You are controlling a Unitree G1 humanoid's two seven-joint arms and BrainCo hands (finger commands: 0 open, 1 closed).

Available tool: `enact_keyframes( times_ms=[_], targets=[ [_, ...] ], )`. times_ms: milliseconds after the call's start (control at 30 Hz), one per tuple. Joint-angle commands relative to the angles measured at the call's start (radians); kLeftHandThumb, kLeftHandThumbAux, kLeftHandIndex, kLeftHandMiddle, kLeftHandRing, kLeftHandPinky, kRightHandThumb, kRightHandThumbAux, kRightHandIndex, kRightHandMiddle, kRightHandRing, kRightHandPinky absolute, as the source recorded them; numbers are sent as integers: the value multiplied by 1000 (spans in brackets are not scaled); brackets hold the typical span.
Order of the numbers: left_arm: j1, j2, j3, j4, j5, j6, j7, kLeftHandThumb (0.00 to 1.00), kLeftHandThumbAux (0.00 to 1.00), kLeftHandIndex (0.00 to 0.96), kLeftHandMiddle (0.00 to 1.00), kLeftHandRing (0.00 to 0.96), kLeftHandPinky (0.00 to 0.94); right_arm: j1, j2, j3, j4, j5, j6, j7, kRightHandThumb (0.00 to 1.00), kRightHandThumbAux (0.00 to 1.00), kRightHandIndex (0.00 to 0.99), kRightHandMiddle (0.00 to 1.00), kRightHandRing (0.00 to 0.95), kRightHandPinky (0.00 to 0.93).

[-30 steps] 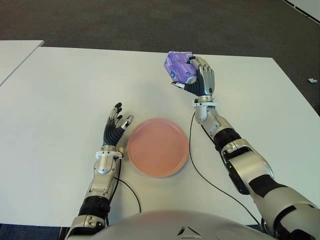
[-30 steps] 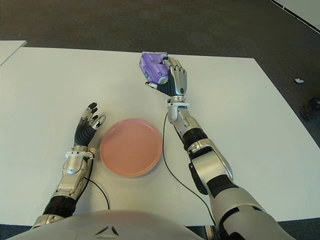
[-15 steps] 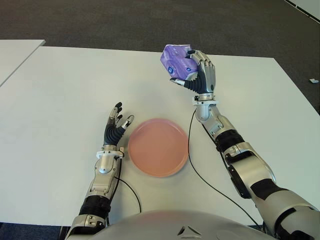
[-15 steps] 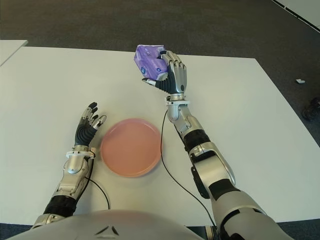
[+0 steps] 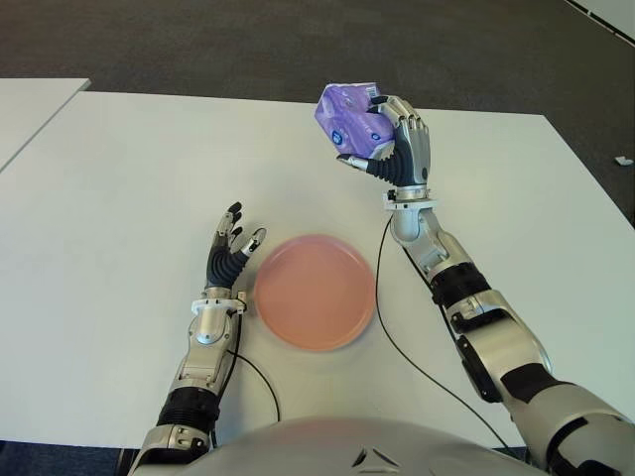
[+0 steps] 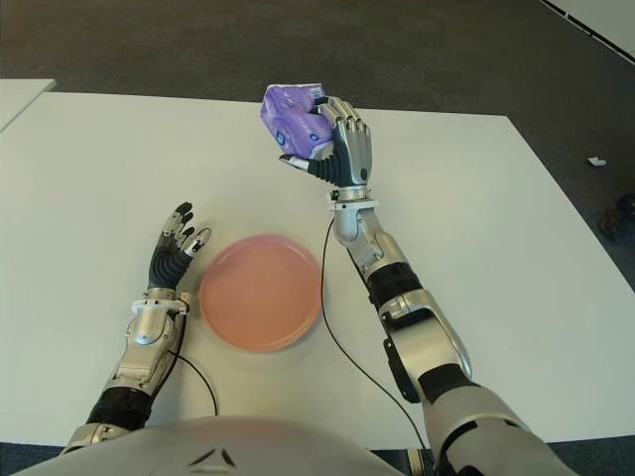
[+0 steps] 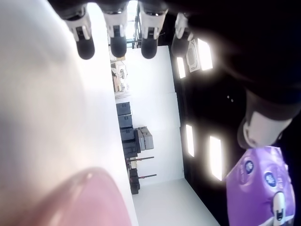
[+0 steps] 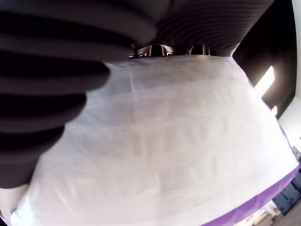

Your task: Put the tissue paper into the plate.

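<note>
Fingers [image 5: 412,134], right hand [image 5: 397,149]: curled tight around a purple tissue pack [image 5: 347,119], thumb pressed against its near side. Pack held clear of the table [image 5: 119,169], raised above the far middle of the surface, beyond and slightly right of the plate [image 5: 314,292]. Pack wrapper: glossy purple with small round printed marks and a white patch at one corner. Right wrist view: the pack's pale face fills the frame, pressed against the dark ribbed fingers; purple edge visible at one side.

Fingers, left hand [image 5: 230,253]: spread and relaxed, holding nothing; pale grey fingers with black tips pointing away from the robot. Hand shows just to the left of the plate, close to its rim; contact with the table cannot be told. Left wrist view: four fingertips [image 7: 118,44] extended and apart, thumb apart from them, the purple pack and the plate's pink edge seen farther off.

Plate: round, pink, shallow, nothing on it. Lies flat on the table, near the robot's front edge, between the two forearms.

Table: white, rectangular, matte. A second white table [image 5: 30,109] stands apart at the far left, separated by a narrow gap.

Cables [image 5: 382,317]: thin, black, one trailing from each forearm across the table toward the robot's body.

Floor [image 5: 248,40]: dark grey carpet beyond the table; a small pale object [image 5: 621,160] lies on it at the far right.
</note>
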Motion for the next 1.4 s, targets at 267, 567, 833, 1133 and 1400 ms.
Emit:
enact_keyframes(
  times_ms=[267, 567, 833, 1133, 1400],
  targets=[
    [38, -3, -1, 35, -14, 30, -10, 0, 496, 0, 0, 0, 0, 267, -1, 57, -357, -65, 1, 163, 854, 678, 397, 540, 854, 840],
    [39, 2, -4, 36, 15, 25, 15, 0, 517, 0, 0, 0, 0, 362, -55, 68, -458, 10, 1, 446, 854, 677, 398, 543, 850, 843],
    [26, 9, -2, 62, 7, 15, 3, 0, 523, 0, 0, 0, 0, 447, -111, 97, -522, 22, -23, 617, 854, 677, 398, 541, 842, 832],
    [17, 18, 2, 86, 7, 5, 1, 0, 537, 1, 0, 0, 0, 502, -150, 97, -567, 5, -59, 705, 852, 678, 395, 536, 823, 797],
    [7, 25, 0, 101, 9, 2, 2, 0, 541, 8, 0, 0, 0, 506, -159, 91, -551, -25, -73, 706, 853, 679, 395, 537, 823, 804]
  ],
)
